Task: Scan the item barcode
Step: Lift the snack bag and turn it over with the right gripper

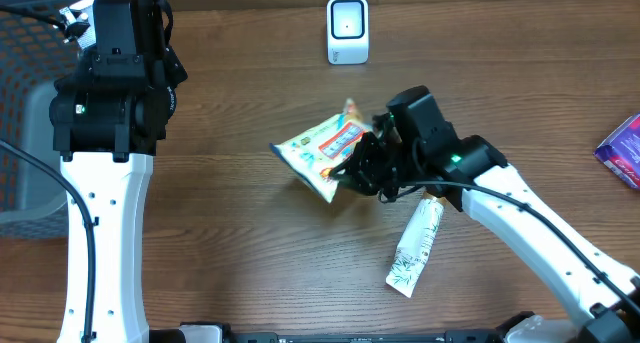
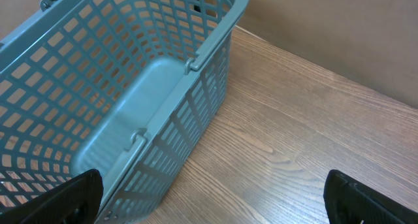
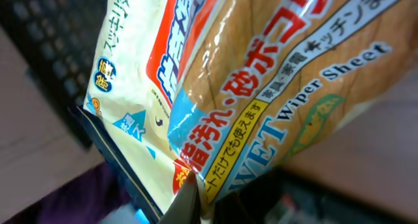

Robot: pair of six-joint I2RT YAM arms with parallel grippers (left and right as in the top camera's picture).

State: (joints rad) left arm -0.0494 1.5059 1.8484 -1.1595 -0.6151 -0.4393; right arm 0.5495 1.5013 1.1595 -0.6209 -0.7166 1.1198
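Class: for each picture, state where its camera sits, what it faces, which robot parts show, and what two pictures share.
Overhead: above the table, looking down; left arm, right arm, right tool shut on a wipes pack.
Left wrist: on the left arm, facing a basket; open left tool at bottom corners.
Right wrist: on the right arm, close against the wipes pack; two dark fingers below.
Shared: overhead and right wrist show the wipes pack.
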